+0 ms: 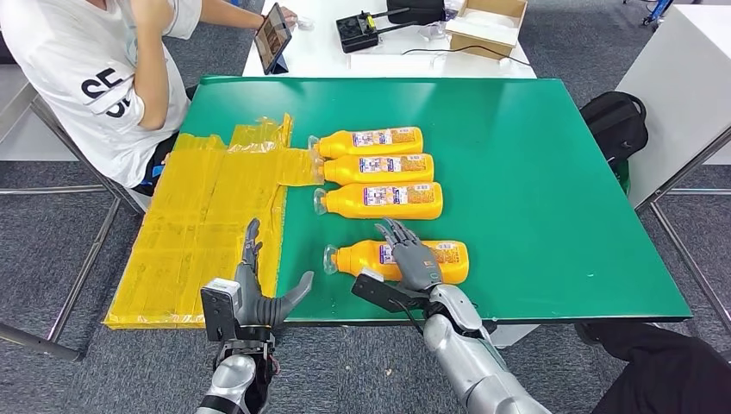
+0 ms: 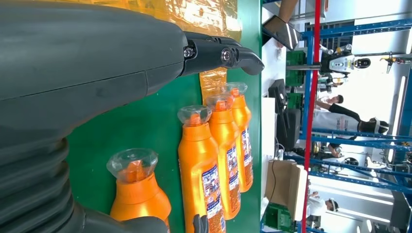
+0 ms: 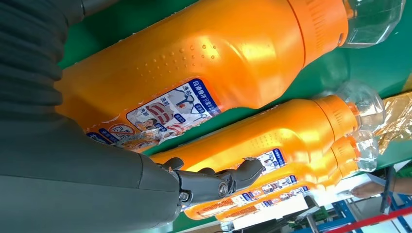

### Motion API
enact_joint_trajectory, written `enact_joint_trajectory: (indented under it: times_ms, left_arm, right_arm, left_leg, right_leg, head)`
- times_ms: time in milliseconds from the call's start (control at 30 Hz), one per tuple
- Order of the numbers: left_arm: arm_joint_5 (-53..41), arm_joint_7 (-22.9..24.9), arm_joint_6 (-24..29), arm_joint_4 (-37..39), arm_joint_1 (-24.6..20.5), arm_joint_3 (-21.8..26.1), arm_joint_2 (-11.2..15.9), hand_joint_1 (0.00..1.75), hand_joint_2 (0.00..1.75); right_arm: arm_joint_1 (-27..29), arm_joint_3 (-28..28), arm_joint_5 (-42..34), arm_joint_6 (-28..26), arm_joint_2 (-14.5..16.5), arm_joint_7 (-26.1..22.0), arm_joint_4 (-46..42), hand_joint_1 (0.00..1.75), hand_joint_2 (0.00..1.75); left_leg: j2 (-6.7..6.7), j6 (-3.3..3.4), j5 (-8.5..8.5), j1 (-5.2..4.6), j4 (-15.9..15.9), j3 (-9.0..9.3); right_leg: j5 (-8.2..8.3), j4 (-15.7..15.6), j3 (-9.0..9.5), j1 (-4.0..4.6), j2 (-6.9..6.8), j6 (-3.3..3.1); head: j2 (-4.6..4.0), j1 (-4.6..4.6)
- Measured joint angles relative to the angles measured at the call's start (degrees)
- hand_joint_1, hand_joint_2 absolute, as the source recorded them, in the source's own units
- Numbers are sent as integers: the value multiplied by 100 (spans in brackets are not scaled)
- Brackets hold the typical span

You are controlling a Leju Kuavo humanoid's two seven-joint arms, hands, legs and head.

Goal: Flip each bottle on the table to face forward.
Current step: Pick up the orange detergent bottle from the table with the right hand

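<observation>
Bottles: four orange bottles lie on their sides on the green table (image 1: 534,172), caps toward the left of the frame. Three form a tight row at centre: the far bottle (image 1: 369,141), the middle bottle (image 1: 377,168) and the third bottle (image 1: 381,200), each with its label up. The near bottle (image 1: 398,260) lies apart, lower centre, probably set out so a hand can reach around it. The right hand (image 1: 412,259) rests over its body, fingers spread across the top and draped toward the far side; whether they actually clasp it cannot be told, though the right wrist view places the palm close against the label, a posture suited to rolling the bottle. The left hand (image 1: 259,289) hangs open and empty at lower left, thumb out, over the table edge beside the yellow plastic sheet (image 1: 198,233), seemingly kept clear. A seated person (image 1: 112,78) occupies the upper left, beside a tablet (image 1: 273,36).
</observation>
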Motion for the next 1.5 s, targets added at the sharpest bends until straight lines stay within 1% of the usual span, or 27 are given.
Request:
enact_joint_trajectory:
  times_ms: [200, 333, 600, 833, 1067, 1500]
  left_arm:
    - [3, 0, 1, 0, 2, 13, 0, 0, 175]
    - [9, 0, 0, 0, 13, 54, -2, 0, 175]
    - [27, 0, -6, 15, 19, 85, -8, 0, 175]
    - [43, 0, 2, 30, 24, 103, -9, 0, 175]
    - [49, 0, -2, 42, 31, 140, -11, 0, 175]
    - [117, 0, -5, 109, 27, 141, -13, 0, 175]
  right_arm:
    - [-70, 17, 44, 4, -39, 98, 85, 0, 175]
    - [-101, 50, 117, 7, -121, 98, 70, 0, 175]
    - [-213, 98, 20, 420, -307, 45, -25, 0, 175]
    - [-282, 152, -70, 627, -471, 41, -103, 0, 175]
    - [-341, 245, -178, 883, -681, 158, -193, 0, 175]
    - [-503, 371, -201, 983, -973, 292, -144, 0, 175]
  left_leg:
    - [-1, 0, 0, 0, 0, 15]
    - [-2, 1, 0, -1, 0, 17]
    - [-1, 1, 0, -1, 1, 18]
    - [-4, 1, 1, -1, 1, 18]
    - [-5, 2, 1, -3, 2, 18]
    - [-6, 2, 0, -2, 2, 16]
  right_leg:
    - [0, -1, 15, 0, 0, 0]
    - [0, -1, 21, 0, -1, 0]
    - [1, 0, 21, 0, 0, 0]
    - [0, 0, 23, 0, -1, 0]
    - [1, -1, 24, -1, -3, 0]
    - [0, 0, 23, -1, -3, 0]
  head:
    - [0, 0]
    - [0, 0]
    - [0, -1]
    - [0, 0]
    - [0, -1]
    - [0, 0]
